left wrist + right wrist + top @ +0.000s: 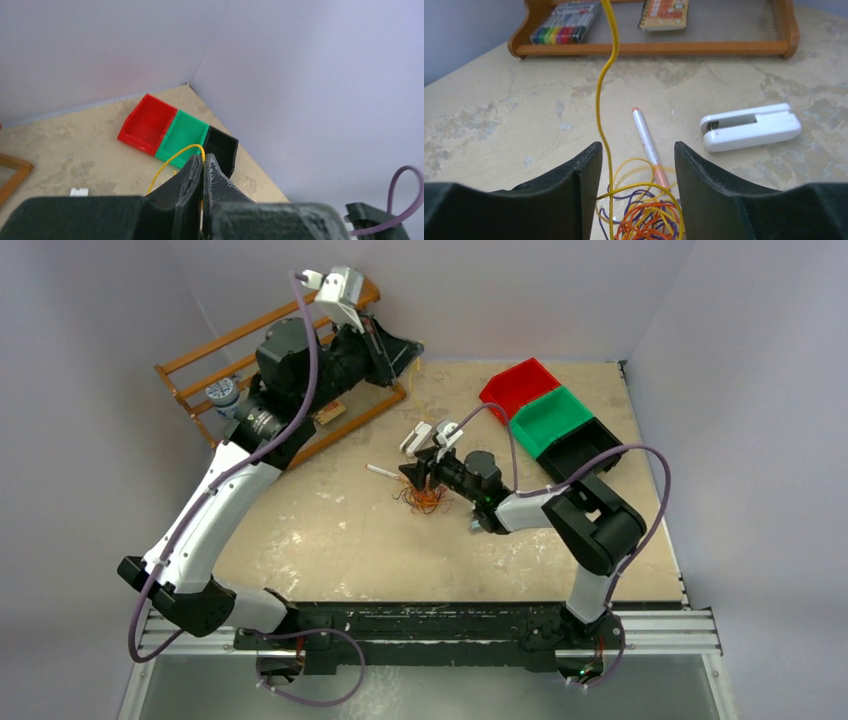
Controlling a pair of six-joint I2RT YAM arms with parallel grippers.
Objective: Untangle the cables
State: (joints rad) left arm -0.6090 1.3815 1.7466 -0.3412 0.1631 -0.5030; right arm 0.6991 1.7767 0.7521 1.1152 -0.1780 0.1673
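The cables [427, 500] lie as a small tangle of orange, yellow and purple wires mid-table, also seen in the right wrist view [651, 217]. My left gripper [408, 352] is raised high at the back. In its wrist view the left gripper [204, 159] is shut on one yellow wire [172, 159]. That yellow wire [600, 100] runs slack from the tangle upward. My right gripper [418, 478] is open just above the tangle, and in its wrist view [638, 150] a finger stands on each side of the bunch.
A pen [646, 140] and a white stapler-like object [751, 127] lie just beyond the tangle. A wooden rack [654, 48] with markers [561, 22] stands at the back left. Red [515, 385], green [550, 420] and black [590, 445] bins sit at the back right.
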